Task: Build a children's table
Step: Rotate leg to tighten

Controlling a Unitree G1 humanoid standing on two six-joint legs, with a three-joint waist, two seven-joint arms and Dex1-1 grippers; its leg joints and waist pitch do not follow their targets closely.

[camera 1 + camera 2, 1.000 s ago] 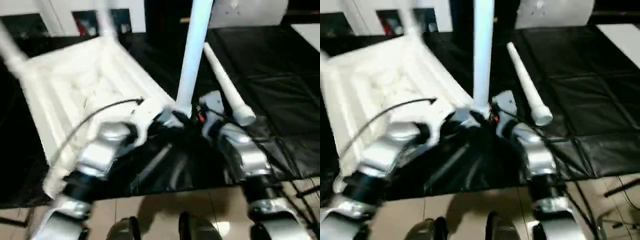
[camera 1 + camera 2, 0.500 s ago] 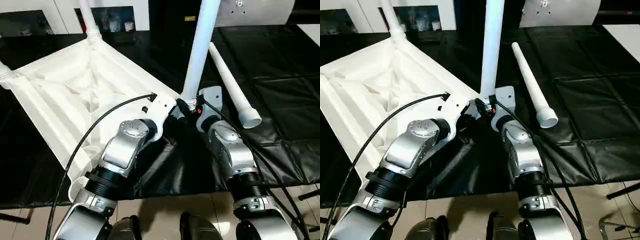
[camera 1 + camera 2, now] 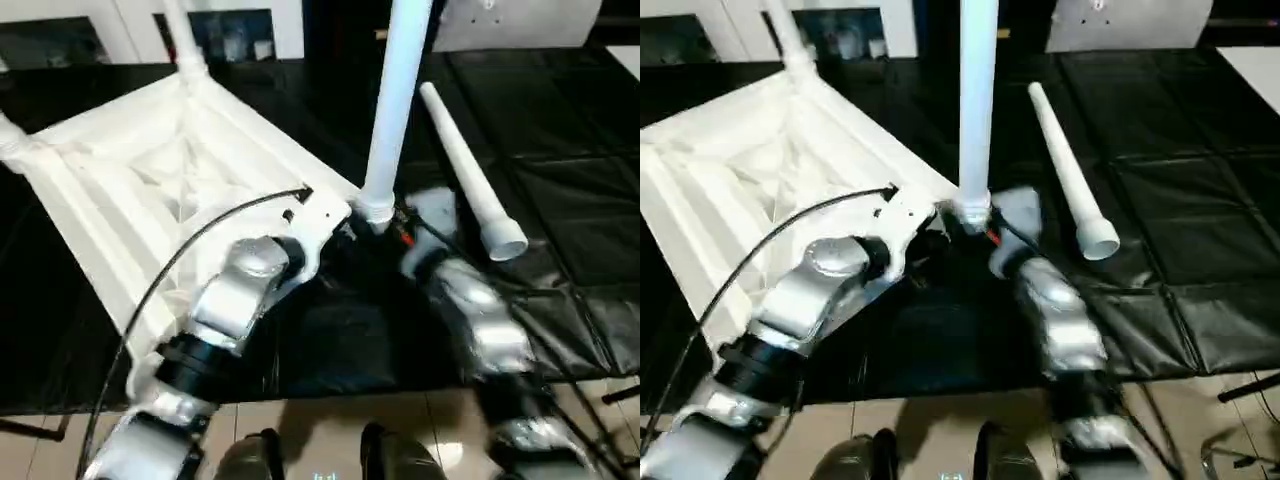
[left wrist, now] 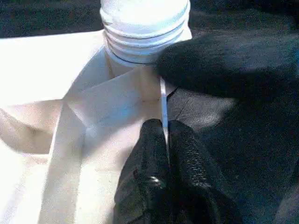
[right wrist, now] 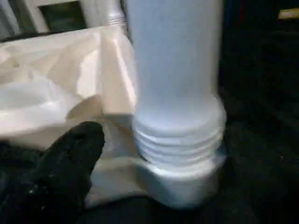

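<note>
Tabletop lies upside down on the black mat, ribbed underside facing up, over the mat's left half and turned at an angle so that one corner points toward the robot. Upright leg stands in the socket of the right corner; its ribbed collar sits just above the socket rim, as the right wrist view shows. Two more legs rise from the far corners: one at the back, one at the far left. A fourth leg, loose, lies flat on the mat to the right of the upright leg, wide open end toward the robot, narrow end pointing away, apart from the tabletop.

Left gripper is clenched on the thin edge wall of the tabletop beside the right corner's socket; the two black fingers press together with the white edge between their tips. Left forearm reaches in from the lower left, a black cable arching over it.

Right gripper sits just right of the base of the upright leg, blurred in the head views. One black finger shows in the right wrist view, off to the side of the leg's collar and not touching it; the claw is released, jaws wide, holding nothing
</note>
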